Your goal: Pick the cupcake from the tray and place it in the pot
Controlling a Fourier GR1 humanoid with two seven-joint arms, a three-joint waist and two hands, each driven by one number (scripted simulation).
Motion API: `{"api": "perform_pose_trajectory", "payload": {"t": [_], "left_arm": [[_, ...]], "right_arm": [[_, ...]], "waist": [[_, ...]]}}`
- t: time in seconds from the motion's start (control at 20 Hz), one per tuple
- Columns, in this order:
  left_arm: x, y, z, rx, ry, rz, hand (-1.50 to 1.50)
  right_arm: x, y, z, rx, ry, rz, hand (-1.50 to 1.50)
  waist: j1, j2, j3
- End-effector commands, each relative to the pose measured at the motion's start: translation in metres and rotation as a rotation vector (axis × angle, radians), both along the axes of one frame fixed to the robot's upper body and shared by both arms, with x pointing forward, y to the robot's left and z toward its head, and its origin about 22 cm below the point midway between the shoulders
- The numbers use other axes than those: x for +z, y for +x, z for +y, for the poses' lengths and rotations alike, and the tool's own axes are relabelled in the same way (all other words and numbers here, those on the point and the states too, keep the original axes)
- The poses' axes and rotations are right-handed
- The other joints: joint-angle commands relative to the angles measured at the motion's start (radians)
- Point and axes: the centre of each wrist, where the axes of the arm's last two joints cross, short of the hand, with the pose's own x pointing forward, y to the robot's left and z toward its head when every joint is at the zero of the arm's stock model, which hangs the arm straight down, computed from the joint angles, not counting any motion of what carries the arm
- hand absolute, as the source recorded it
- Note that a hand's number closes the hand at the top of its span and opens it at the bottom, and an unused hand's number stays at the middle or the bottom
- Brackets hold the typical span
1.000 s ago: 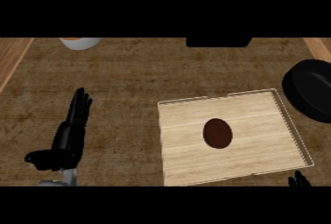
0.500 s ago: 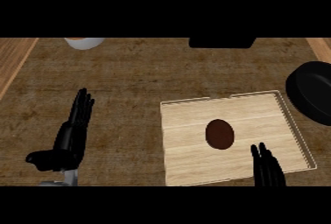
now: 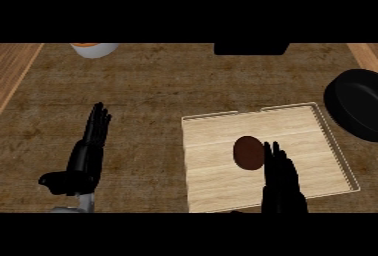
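Note:
A dark brown cupcake (image 3: 248, 152) sits near the middle of the light wooden tray (image 3: 310, 130). My right hand (image 3: 283, 182) comes up from the lower edge over the tray, fingers straight and open, their tips just right of the cupcake and close beside it. The black pot (image 3: 356, 104) stands at the right edge, partly cut off, just beyond the tray's right rim. My left hand (image 3: 83, 159) rests open on the counter at the left, fingers pointing up, holding nothing.
A white cup with an orange rim (image 3: 94, 49) sits at the top left. A black object (image 3: 251, 48) lies at the top edge, right of centre. A lighter wooden strip (image 3: 16, 70) runs along the counter's left side.
My right hand has risen from the lower edge over the tray to beside the cupcake. The left hand has stayed where it was.

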Motion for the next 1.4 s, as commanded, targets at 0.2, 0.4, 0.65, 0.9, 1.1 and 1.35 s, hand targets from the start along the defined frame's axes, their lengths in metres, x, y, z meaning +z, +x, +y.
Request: {"api": "perform_pose_trajectory", "payload": {"t": [0.2,0.4,0.65,0.9,1.1,1.35], "left_arm": [[0.002,-0.001,-0.007,0.001,-0.005,-0.009,0.0],[-0.008,-0.008,0.009,0.01,0.003,-0.011,0.0],[0.012,-0.014,0.011,0.003,0.009,-0.005,0.0],[-0.001,-0.008,-0.002,-0.001,-0.005,-0.005,0.0],[0.01,-0.006,0.006,0.0,0.008,-0.006,0.0],[0.015,0.003,0.011,0.015,0.002,-0.016,0.0]], "right_arm": [[-0.03,0.03,0.015,0.0,-0.024,0.013,-1.5],[-0.031,0.03,-0.01,-0.008,-0.028,0.022,-1.5],[-0.039,0.058,0.004,-0.028,-0.008,0.038,-1.5],[-0.044,0.045,0.005,0.018,-0.04,0.034,1.5],[-0.059,0.045,0.015,0.016,-0.141,-0.141,1.5],[-0.056,0.065,0.006,0.011,-0.157,-0.158,1.5]], "waist": [[-0.002,-0.001,0.0],[-0.004,-0.002,0.0],[0.003,-0.001,0.001],[-0.003,-0.002,0.0],[-0.001,-0.002,0.0],[-0.002,-0.002,0.0]]}}
